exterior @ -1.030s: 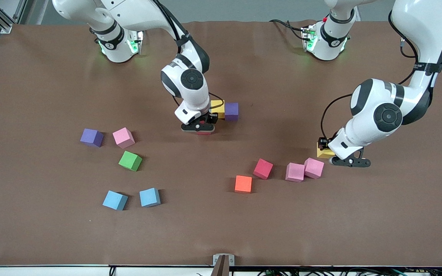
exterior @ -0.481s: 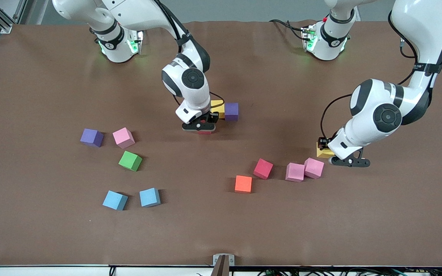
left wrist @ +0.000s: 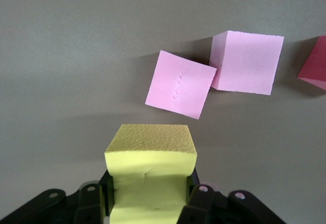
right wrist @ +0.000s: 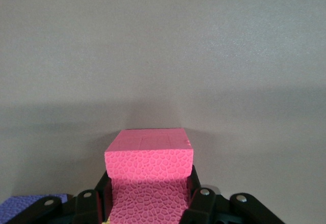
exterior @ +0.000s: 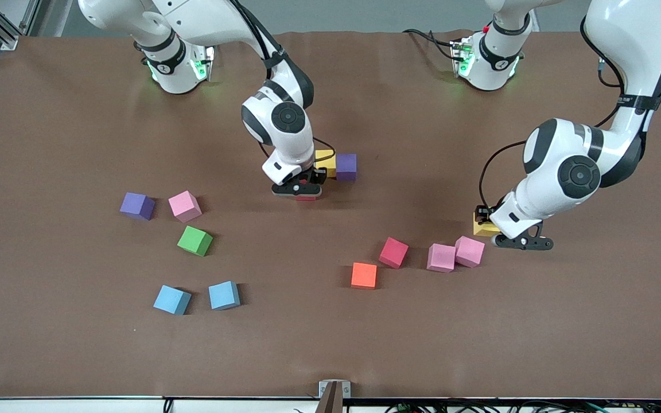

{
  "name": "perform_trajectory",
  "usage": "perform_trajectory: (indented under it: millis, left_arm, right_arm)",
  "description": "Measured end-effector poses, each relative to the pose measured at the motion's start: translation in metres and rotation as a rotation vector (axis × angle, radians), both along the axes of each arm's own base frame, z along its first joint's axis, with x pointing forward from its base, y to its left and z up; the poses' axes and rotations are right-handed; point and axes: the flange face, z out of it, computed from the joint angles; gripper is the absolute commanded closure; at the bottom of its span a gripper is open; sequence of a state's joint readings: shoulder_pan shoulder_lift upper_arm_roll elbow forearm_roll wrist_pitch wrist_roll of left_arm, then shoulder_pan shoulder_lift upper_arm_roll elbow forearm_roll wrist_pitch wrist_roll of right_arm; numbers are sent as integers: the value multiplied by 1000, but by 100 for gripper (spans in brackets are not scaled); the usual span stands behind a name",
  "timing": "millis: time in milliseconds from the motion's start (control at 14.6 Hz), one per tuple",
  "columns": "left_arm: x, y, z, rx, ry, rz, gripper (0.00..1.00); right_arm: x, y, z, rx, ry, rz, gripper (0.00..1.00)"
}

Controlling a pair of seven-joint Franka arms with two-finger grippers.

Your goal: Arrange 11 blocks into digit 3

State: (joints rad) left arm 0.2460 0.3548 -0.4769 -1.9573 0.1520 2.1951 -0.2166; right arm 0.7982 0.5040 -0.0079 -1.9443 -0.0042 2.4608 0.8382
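My right gripper (exterior: 305, 191) (right wrist: 149, 203) is shut on a red block (exterior: 306, 198) (right wrist: 149, 168), low at the table right beside a yellow block (exterior: 325, 162) that touches a purple block (exterior: 346, 166) (right wrist: 28, 203). My left gripper (exterior: 484, 223) (left wrist: 150, 203) is shut on another yellow block (exterior: 482, 230) (left wrist: 150, 158), raised near two touching pink blocks (exterior: 441, 257) (exterior: 469, 251) (left wrist: 181, 84) (left wrist: 247, 61). Loose blocks lie nearer the front camera: a red one (exterior: 393, 252) (left wrist: 315, 63) and an orange one (exterior: 364, 275).
Toward the right arm's end of the table lie a purple block (exterior: 137, 205), a pink block (exterior: 185, 206), a green block (exterior: 195, 240) and two light blue blocks (exterior: 172, 299) (exterior: 224, 295). The brown table (exterior: 330, 344) lies bare along its front edge.
The right gripper with the red block has stayed still. The left arm and the loose blocks have not moved.
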Motion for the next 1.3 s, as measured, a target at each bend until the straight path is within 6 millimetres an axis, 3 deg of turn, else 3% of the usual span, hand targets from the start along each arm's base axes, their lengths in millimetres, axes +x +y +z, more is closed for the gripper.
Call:
perform_trajectory:
  millis: [1305]
  left_arm:
    - [0,0,-2,-1,4,0,66]
  right_arm:
    - [-7,2,-4,-7,7,-3,98]
